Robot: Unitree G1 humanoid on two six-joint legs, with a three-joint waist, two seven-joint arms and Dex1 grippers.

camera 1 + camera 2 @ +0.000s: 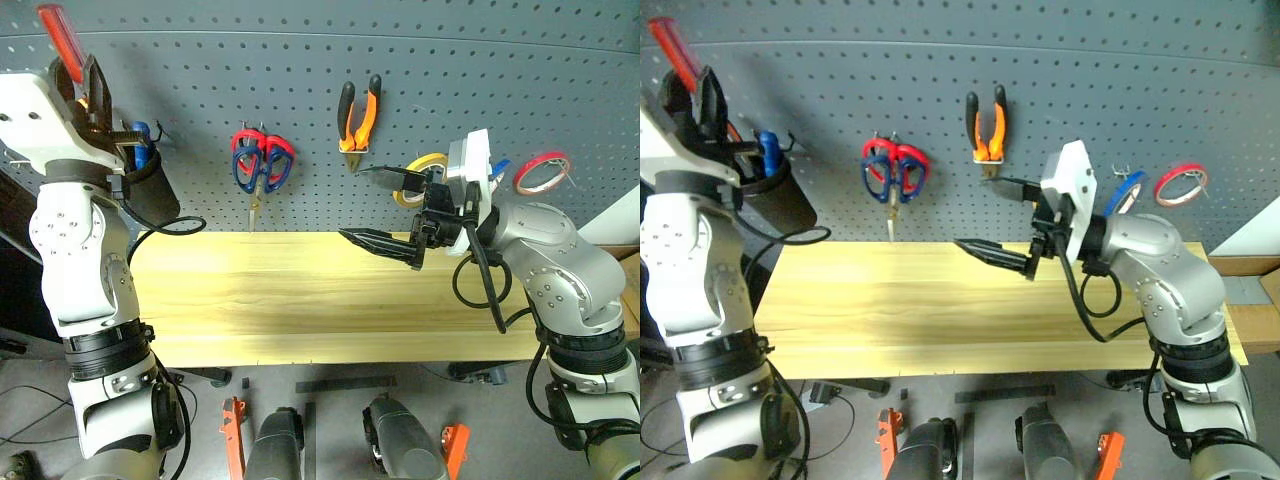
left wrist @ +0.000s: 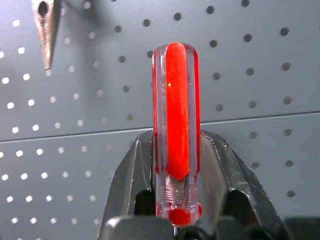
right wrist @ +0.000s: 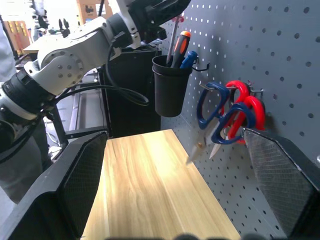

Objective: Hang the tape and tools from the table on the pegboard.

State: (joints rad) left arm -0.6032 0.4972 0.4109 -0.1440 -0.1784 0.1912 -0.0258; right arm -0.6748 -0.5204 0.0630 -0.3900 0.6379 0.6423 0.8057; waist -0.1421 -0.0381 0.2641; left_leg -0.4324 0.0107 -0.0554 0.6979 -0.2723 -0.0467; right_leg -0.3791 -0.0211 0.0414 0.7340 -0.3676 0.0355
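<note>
The red-handled screwdriver (image 2: 176, 132) stands clamped between the fingers of the left gripper (image 1: 80, 85), handle up, above the black cup (image 3: 170, 85) hooked near the pegboard's (image 1: 450, 70) left edge. On that board hang the blue scissors (image 1: 250, 172) beside the red scissors (image 1: 275, 160), the pliers (image 1: 358, 118), and the blue tape (image 1: 1127, 190) toward the right. The right gripper (image 1: 385, 210) hovers with jaws spread wide and empty over the table (image 1: 300, 300), near its back edge.

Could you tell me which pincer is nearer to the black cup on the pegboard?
Left. The left pincer is just above the black cup; the right pincer is far across the table.
</note>
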